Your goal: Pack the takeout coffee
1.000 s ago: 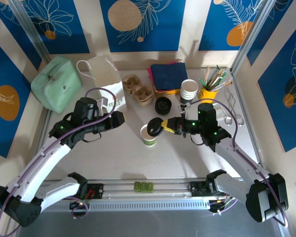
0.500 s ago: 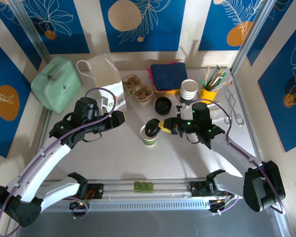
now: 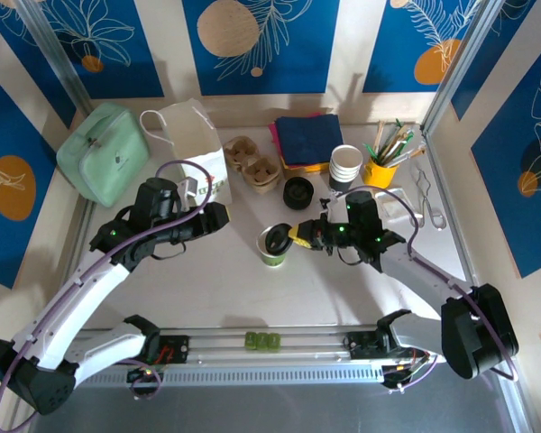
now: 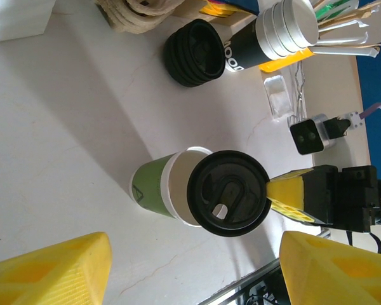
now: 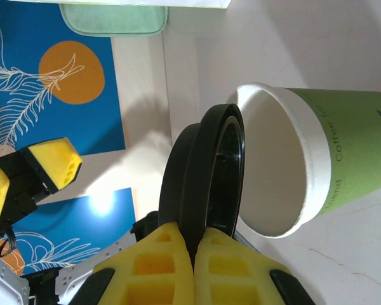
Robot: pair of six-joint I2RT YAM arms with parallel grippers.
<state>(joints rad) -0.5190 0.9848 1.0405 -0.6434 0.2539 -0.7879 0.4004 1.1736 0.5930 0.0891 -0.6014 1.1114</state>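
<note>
Pinching the lid [image 5: 206,171] by its rim, the right gripper [image 5: 193,240] could seat it crooked and tip the cup [image 5: 343,152] toward 9 o'clock; left gripper [image 3: 218,216] hangs spread

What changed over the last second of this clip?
The right tool, shut on the black lid, moved left and carried the lid further over the green cup's open mouth. The lid is tilted, not seated. Nothing was let go. The left tool stayed open and in place; the cup did not move.
</note>
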